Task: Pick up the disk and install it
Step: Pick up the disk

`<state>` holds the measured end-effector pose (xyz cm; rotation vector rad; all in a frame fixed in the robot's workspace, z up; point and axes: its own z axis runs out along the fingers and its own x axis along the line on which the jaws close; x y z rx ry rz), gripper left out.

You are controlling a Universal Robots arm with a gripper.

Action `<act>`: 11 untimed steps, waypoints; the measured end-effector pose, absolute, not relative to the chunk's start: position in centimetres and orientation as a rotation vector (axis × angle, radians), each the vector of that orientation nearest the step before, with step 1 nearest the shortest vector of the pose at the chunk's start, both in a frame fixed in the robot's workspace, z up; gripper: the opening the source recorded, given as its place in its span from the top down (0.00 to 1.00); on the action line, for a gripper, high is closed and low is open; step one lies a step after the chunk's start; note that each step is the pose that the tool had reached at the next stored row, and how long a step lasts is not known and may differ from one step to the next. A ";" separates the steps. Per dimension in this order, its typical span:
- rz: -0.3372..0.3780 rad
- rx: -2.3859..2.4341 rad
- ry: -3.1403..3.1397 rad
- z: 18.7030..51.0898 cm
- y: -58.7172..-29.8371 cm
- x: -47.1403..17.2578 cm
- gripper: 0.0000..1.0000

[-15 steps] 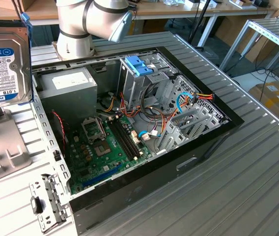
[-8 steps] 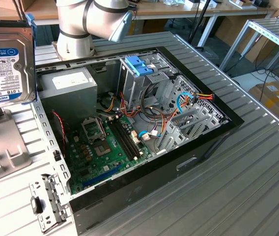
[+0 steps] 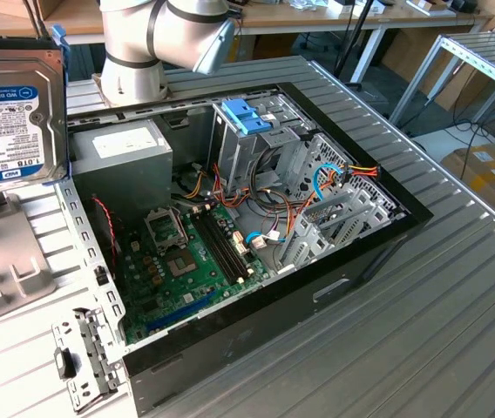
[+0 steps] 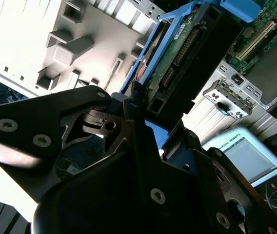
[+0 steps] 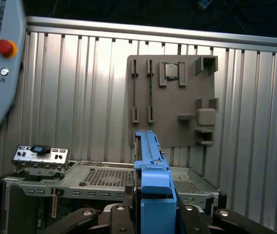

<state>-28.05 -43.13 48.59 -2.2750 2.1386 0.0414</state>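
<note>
Exterior view's left: disk aloft, label toward camera, well apart from open case. First wrist view: gripper jaws pinching disk edge-on. Step, as judged: pickup done, install not. Drive cage sits right of centre; seating calls for rails square to bay.

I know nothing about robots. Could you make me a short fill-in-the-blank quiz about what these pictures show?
1. The arm's black gripper clamps the flat grey-metal disk by its light-____ plastic side rails.
2. In the exterior view, the disk is on the view's ____ side, outside the open black computer case.
3. Inside the case lies a ____ circuit board.
Missing words: blue; left; green.
</note>
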 end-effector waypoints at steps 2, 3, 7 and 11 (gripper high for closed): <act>0.041 -2.275 2.139 48.6 -43.2 -28.0 0.63; 0.041 -2.275 2.139 48.6 -43.2 -28.0 0.63; 0.041 -2.275 2.139 48.5 -43.3 -27.7 0.63; 0.041 -2.275 2.139 48.5 -43.4 -27.4 0.63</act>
